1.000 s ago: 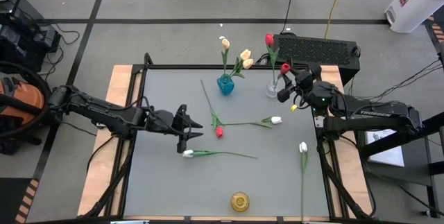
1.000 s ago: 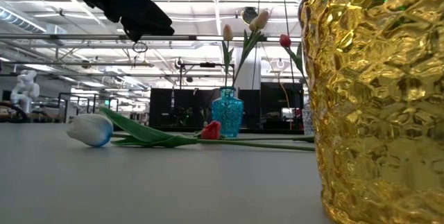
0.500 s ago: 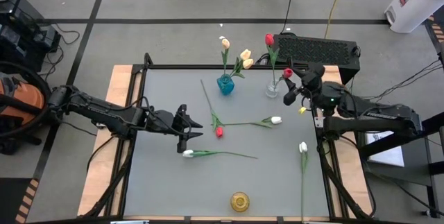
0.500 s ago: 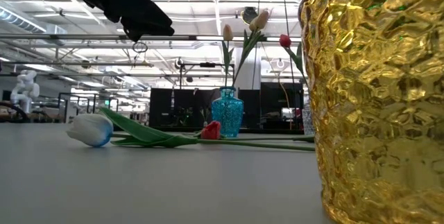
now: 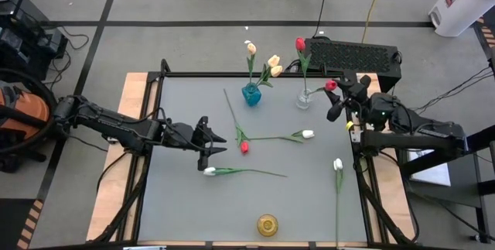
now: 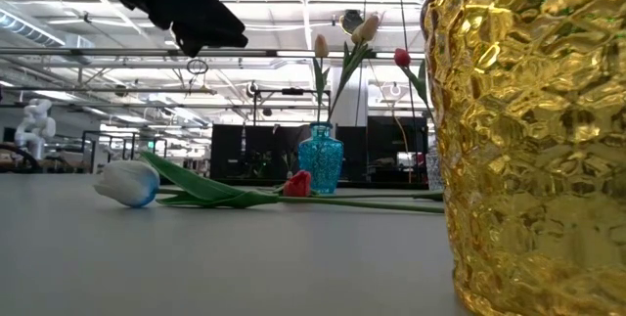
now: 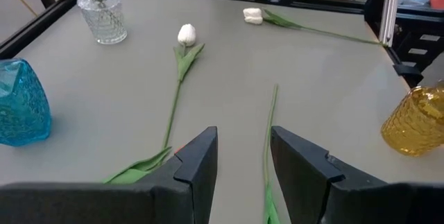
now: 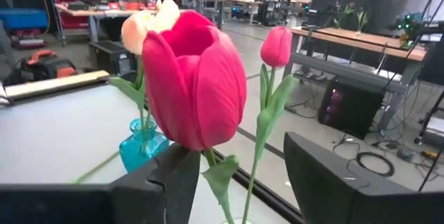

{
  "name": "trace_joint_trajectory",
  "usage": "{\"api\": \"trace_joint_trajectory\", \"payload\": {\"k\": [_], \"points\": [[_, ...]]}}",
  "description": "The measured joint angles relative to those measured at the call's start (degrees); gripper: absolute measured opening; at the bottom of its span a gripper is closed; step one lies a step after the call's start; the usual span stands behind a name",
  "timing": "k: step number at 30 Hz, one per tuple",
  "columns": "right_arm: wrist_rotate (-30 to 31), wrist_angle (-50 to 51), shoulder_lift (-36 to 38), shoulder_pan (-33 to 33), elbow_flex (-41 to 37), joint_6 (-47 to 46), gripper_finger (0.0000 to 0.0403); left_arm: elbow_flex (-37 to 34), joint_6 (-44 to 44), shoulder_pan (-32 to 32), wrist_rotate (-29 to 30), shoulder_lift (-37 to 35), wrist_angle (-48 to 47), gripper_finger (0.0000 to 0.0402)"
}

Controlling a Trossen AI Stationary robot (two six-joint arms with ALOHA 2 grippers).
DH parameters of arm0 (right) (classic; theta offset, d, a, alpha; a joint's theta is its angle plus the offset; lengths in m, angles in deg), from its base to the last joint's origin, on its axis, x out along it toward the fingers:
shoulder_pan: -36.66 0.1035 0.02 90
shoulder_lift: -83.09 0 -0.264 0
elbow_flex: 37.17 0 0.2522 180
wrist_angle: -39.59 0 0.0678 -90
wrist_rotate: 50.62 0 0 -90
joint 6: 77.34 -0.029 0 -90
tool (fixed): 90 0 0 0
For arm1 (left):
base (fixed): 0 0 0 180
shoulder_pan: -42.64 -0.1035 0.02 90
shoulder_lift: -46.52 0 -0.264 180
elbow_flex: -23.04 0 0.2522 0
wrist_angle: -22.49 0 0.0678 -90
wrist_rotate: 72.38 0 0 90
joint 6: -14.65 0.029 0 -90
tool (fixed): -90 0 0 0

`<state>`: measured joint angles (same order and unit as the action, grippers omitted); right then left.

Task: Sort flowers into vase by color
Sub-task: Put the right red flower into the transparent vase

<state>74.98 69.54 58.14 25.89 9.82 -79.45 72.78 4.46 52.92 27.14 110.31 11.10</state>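
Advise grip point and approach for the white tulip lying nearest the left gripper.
Grip the thin stem just behind the bud of the white tulip, not the soft bud. It lies flat, its stem running toward the table's right side, so come straight down with the fingers straddling the stem crosswise. The left gripper hovers open just beyond the bud; probably a short move. The leaf along the stem may bunch, so stay near the bud.

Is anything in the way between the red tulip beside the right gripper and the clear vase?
Nothing visible blocks it. The right gripper is open beside a red tulip whose stem already runs into the clear glass vase. One red tulip already stands in that vase, so the new stem has to slip in next to it.
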Motion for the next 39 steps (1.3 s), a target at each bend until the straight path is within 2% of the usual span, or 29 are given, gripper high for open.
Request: {"api": "trace_joint_trajectory", "payload": {"k": [8,14,21,26,31,35,39], "points": [[-2.93,-1.33,-1.19,0.00,0.02,-0.80,0.0199,0.00,0.00,0.00,0.30,0.00,0.35,0.0141],[-2.64,-1.74,-4.89,-0.02,0.02,-1.96,0.0199,0.00,0.02,0.00,0.35,0.00,0.82,0.0141],[6.00,-8.36,-9.61,-0.09,0.02,1.51,0.0199,0.00,0.02,0.00,0.35,0.00,0.80,0.0141],[6.90,-12.82,-11.49,-0.27,0.02,4.57,0.0199,0.00,0.02,0.00,0.33,0.00,0.79,0.0141],[6.86,-12.97,-13.13,-1.77,0.02,4.74,0.0199,0.00,0.07,0.00,0.33,0.00,0.76,0.0141],[6.64,-12.95,-14.55,-2.80,0.02,5.75,0.0216,0.00,0.07,0.00,0.33,0.00,0.74,0.0141],[6.54,-12.99,-15.41,-3.29,0.02,5.87,0.0254,0.00,0.07,0.18,0.33,0.00,0.72,0.0141]]}}
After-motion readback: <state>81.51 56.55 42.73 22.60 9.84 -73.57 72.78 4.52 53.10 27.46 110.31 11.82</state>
